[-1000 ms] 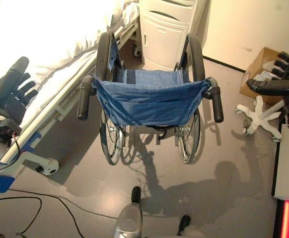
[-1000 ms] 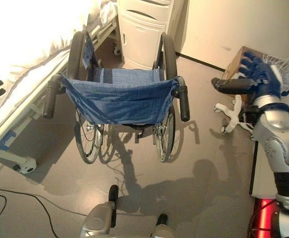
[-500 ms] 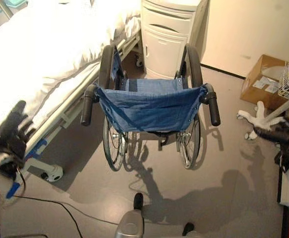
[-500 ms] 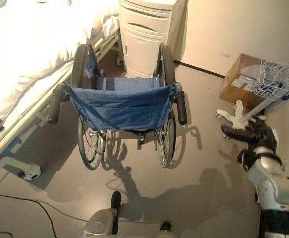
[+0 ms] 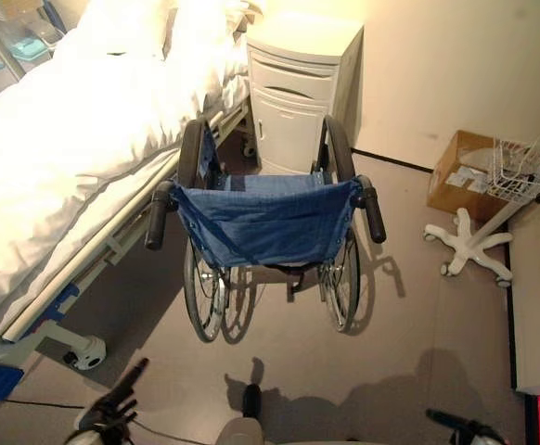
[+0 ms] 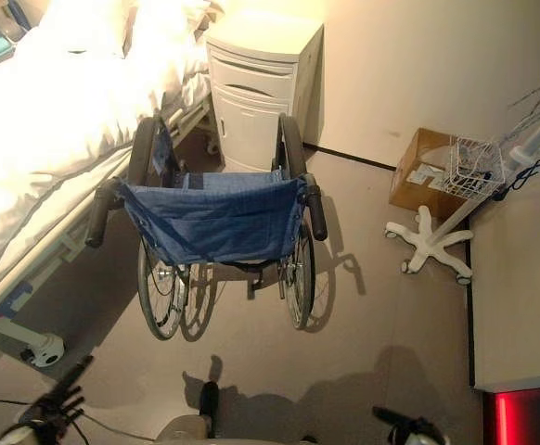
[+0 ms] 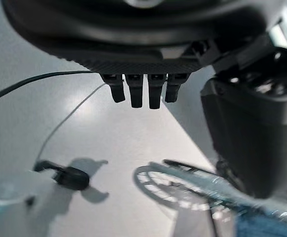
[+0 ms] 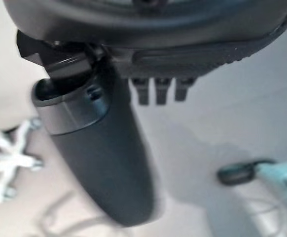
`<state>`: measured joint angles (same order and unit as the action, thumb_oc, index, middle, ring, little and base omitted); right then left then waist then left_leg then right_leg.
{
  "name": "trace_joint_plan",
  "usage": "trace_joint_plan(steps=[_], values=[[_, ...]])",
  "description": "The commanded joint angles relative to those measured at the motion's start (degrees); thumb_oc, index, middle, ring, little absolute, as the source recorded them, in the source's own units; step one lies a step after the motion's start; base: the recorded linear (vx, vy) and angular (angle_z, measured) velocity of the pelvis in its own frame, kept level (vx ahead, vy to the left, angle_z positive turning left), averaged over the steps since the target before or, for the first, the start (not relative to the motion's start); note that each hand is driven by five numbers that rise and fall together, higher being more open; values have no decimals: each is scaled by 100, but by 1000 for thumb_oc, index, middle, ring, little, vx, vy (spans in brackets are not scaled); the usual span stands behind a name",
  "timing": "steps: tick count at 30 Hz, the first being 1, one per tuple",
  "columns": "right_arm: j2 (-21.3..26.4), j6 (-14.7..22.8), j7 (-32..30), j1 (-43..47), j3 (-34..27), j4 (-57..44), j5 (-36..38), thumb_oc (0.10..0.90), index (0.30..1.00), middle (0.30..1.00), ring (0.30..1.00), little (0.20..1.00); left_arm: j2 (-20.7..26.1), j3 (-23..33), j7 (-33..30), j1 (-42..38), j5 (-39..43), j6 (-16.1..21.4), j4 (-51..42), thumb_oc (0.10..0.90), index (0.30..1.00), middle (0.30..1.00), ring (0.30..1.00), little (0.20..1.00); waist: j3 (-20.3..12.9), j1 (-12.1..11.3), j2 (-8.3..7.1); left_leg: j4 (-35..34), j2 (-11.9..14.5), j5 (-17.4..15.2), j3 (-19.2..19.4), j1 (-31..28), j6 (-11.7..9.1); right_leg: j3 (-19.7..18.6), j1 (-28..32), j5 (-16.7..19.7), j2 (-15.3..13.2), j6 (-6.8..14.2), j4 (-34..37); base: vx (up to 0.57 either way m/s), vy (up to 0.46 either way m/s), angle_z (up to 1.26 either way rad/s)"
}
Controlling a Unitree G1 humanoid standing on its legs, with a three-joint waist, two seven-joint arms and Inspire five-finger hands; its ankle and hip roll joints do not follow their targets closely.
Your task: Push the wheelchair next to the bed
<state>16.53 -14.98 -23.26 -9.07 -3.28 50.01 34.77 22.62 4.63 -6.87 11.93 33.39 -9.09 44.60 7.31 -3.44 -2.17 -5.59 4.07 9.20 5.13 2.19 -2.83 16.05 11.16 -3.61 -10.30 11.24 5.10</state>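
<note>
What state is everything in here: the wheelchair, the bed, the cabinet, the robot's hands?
Wheelchair: upright beside the bed, seat empty, handles free.
Bed: covered with white bedding.
Bedside cabinet: drawers and door closed.
Left hand: open, holding nothing.
Right hand: open, holding nothing.

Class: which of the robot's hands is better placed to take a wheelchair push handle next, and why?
Neither clearly. The left hand and right hand both hang low, open, apart from the wheelchair; left lies slightly nearer its handle.
</note>
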Motion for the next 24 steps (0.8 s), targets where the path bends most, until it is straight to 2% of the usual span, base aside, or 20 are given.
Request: trace_joint_plan(steps=[1,3,5,8,9,13,16,21,24], values=[[119,748,997,469,589,508,-1316,800,900,900,900,900,-320,-209,-13,-684,-539,836,681,800,900,900,900,900,0,30,122,59,-224,-775,78,-651,53,-95,-548,644,372,-388,-100,-26,-3,-3],[20,722,1254,542,840,838,-1471,800,900,900,900,900,-478,-453,16,-780,-586,815,1020,800,900,900,900,900,-53,67,108,59,-209,-763,110,-640,42,-102,-568,664,385,-392,-114,0,0,0],[-125,585,1682,638,1038,1440,-1722,800,900,900,900,900,-653,-570,131,-900,-225,688,1526,800,900,900,900,900,-135,115,106,59,-198,-788,154,-658,35,-124,-560,651,409,-412,-111,5,4,-2],[-229,403,2048,726,1206,1830,-1861,800,900,900,900,900,-766,-755,221,-966,-510,806,1932,800,900,900,900,900,-199,147,112,59,-200,-803,166,-679,36,-149,-545,652,433,-433,-94,11,14,-6],[-336,213,2390,788,1387,1992,-1873,800,900,900,900,900,-869,-997,37,-998,-752,675,2185,800,900,900,900,900,-256,156,120,59,-205,-812,177,-693,43,-173,-532,655,452,-449,-74,17,22,-9],[-470,-165,2521,878,1332,2127,-1363,800,900,900,900,900,-1057,-1179,290,-1064,-715,267,2571,800,900,900,900,900,-345,191,145,59,-219,-865,189,-737,72,-198,-507,621,469,-463,-74,11,5,-9],[-489,-121,2617,868,1310,2231,-1572,800,900,900,900,900,-1148,-1331,487,-1080,-818,68,2701,800,900,900,900,900,-394,223,150,59,-229,-897,201,-757,93,-210,-501,618,481,-472,-65,0,-2,-1],[-521,-292,2648,879,1314,2209,-1346,800,900,900,900,900,-1127,-1348,392,-1129,-716,-201,2796,800,900,900,900,900,-442,246,154,59,-245,-917,184,-776,112,-249,-493,617,495,-480,-67,0,0,0],[-590,-198,2600,863,1289,2258,-1260,800,900,900,900,900,-1127,-1312,329,-1164,-614,-293,2848,800,900,900,900,900,-453,252,151,59,-255,-917,163,-767,122,-273,-503,618,509,-485,-69,0,0,0]])
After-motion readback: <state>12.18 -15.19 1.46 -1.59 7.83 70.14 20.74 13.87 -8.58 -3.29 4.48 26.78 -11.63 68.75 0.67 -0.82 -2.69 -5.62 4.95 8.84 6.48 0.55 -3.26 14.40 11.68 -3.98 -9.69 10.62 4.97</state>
